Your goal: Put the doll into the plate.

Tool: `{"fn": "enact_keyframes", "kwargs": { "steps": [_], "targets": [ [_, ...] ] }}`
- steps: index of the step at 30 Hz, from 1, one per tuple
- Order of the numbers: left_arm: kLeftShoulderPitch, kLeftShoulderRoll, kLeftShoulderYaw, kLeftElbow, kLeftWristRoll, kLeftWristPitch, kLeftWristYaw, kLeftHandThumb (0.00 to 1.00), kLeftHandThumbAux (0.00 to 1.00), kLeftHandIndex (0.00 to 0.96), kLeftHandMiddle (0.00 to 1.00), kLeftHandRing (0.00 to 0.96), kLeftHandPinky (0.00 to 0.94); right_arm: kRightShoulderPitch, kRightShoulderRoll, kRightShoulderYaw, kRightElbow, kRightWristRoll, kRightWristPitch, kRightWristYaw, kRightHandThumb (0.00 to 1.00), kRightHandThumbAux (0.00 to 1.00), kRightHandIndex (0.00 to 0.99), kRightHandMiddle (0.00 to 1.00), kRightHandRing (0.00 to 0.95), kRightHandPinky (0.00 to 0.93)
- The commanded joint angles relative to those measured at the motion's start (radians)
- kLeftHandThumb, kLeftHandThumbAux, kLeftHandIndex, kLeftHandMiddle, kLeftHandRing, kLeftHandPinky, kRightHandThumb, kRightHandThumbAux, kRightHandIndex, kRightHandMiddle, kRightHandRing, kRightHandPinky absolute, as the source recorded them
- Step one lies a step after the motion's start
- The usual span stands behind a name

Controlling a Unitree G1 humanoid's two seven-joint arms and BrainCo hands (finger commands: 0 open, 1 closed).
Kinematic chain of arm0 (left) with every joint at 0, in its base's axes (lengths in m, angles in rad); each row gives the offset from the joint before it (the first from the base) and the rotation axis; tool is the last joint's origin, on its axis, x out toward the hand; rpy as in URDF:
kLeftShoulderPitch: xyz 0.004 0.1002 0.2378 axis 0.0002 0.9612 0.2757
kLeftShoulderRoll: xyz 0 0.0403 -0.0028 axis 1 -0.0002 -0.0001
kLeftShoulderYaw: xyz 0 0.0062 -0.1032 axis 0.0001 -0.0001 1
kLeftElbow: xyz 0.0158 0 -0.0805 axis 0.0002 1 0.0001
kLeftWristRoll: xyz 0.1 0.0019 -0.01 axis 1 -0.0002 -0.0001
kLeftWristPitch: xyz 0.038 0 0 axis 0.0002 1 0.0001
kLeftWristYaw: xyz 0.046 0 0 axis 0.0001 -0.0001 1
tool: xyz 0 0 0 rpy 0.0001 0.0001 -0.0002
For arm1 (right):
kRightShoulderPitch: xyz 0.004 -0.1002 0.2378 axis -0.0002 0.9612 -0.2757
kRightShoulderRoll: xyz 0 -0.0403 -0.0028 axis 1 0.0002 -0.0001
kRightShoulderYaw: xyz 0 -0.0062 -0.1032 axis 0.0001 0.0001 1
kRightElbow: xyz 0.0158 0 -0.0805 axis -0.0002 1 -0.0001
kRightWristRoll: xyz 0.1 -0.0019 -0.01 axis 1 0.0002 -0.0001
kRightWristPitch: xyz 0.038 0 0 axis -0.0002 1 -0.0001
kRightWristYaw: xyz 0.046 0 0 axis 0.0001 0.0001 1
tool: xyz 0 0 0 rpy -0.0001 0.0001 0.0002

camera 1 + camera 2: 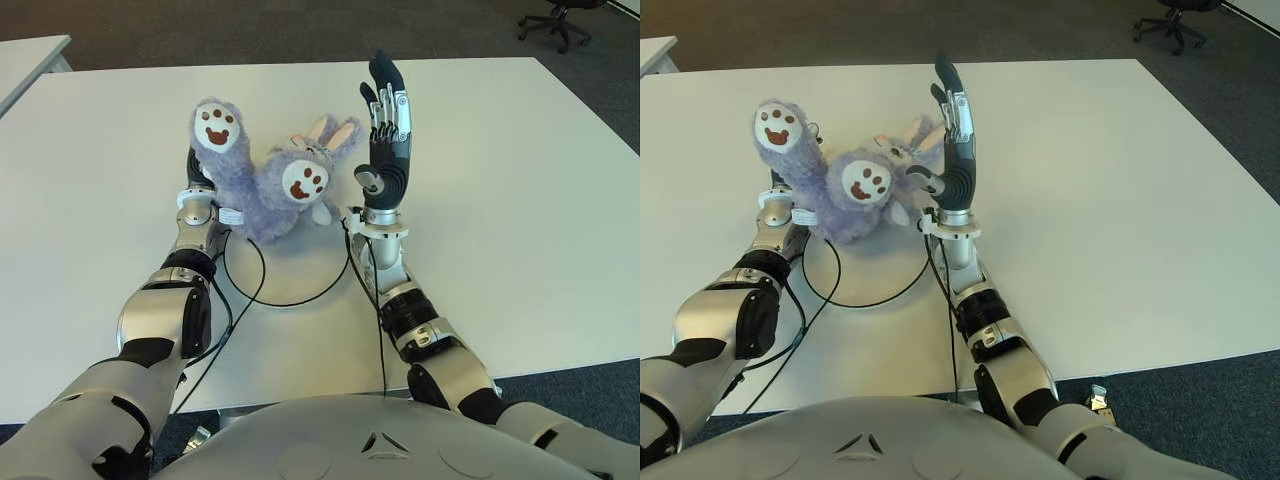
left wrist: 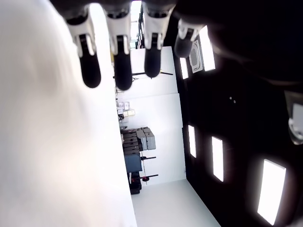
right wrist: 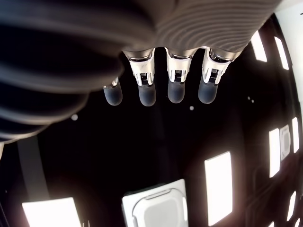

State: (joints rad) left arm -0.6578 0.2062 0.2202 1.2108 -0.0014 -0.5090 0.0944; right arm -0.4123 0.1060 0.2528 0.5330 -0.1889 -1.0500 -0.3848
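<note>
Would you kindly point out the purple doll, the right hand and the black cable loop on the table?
purple doll (image 1: pixel 270 195): left eye view, on its furry body.
right hand (image 1: pixel 387 165): left eye view, on the upright palm.
black cable loop (image 1: pixel 300 303): left eye view, on the loop's near arc.

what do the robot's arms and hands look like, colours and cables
Both arms are silver-grey metallic shells with black joint sections and white wrist cuffs. The right hand is dark navy-black with ribbed palm and silver finger segments; its fingers end in dark rounded tips. The left hand is mostly hidden behind the purple doll. Thin black cables loop from the wrists across the white table.
</note>
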Motion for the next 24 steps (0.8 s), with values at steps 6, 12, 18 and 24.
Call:
{"fn": "enact_keyframes", "kwargs": {
  "steps": [6, 12, 18, 24],
  "targets": [
    [0.103, -0.018, -0.003, 0.056, -0.006, 0.048, -0.029, 0.000, 0.395, 0.000, 0.143, 0.165, 0.110, 0.187, 0.046, 0.005, 0.085, 0.001, 0.031, 0.026, 0.062, 0.386, 0.000, 0.021, 0.000, 0.000],
    [0.106, -0.017, -0.002, 0.054, -0.007, 0.046, -0.032, 0.000, 0.401, 0.000, 0.143, 0.162, 0.109, 0.194, 0.047, 0.009, 0.070, 0.020, 0.046, 0.051, 0.074, 0.388, 0.009, 0.028, 0.000, 0.000],
    [0.108, -0.017, -0.003, 0.054, -0.004, 0.044, -0.026, 0.000, 0.411, 0.000, 0.152, 0.179, 0.113, 0.208, 0.050, 0.014, 0.039, 0.046, 0.078, 0.080, 0.077, 0.400, 0.020, 0.029, 0.000, 0.000],
    [0.112, -0.016, -0.005, 0.054, -0.002, 0.036, -0.026, 0.000, 0.413, 0.000, 0.146, 0.172, 0.116, 0.220, 0.051, 0.020, 0.011, 0.080, 0.094, 0.111, 0.075, 0.391, 0.020, 0.028, 0.000, 0.000]
  ]
}}
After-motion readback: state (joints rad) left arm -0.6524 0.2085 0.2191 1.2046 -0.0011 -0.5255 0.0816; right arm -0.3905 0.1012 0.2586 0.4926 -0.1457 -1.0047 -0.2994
